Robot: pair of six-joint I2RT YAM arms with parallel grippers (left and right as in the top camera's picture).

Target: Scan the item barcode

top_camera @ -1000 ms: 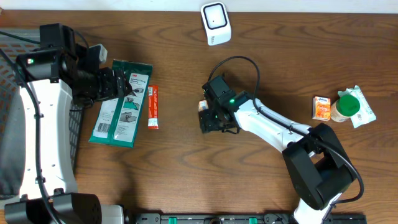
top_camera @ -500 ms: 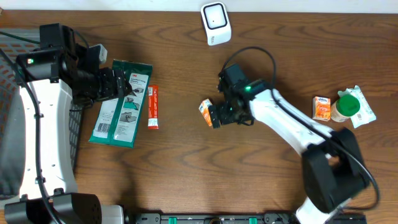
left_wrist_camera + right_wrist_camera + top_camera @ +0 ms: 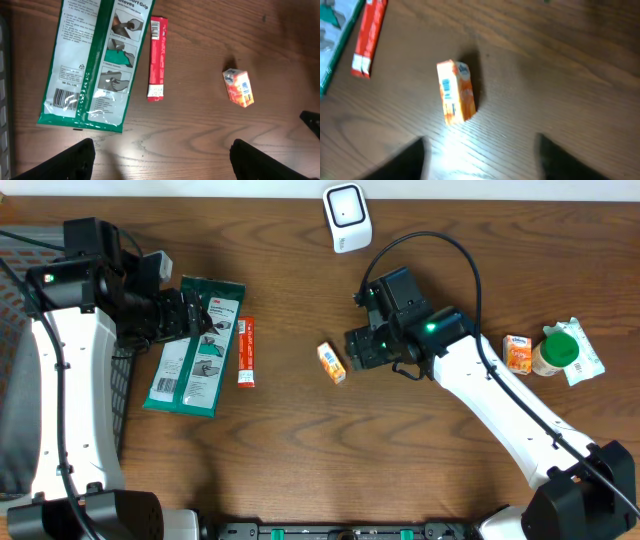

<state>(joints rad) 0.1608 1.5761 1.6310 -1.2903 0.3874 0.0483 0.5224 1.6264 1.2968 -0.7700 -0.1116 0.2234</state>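
Tabletop (image 3: 300,460): dark brown wood; bold grain runs across the frame; a soft glare patch shows in the lower middle of the right wrist view
Room: a pale wall strip (image 3: 200,188) lines the upper edge of the overhead view; grey mesh (image 3: 12,330) shows at the far left edge
Scanner (image 3: 346,217): white; stands on the tabletop at upper centre, well apart from every item
Small orange box (image 3: 332,363): lies on the tabletop at centre frame, just left of the right claw and not touching it; in the right wrist view a white face with barcode print is turned up
Right claw (image 3: 358,350): released; its fingers sit blurred in the lower corners of its own view, nothing between them
Left claw (image 3: 162,162): released; fingers wide apart, bare wood between them; overhead it hangs over the upper end of the green pack
Green pack (image 3: 195,345): flat at left of frame; a red stick (image 3: 246,352) lies just beside its right edge, parallel
Right edge: orange packet (image 3: 518,353), green-lidded jar (image 3: 557,350) and white wrapper (image 3: 590,360) huddle together
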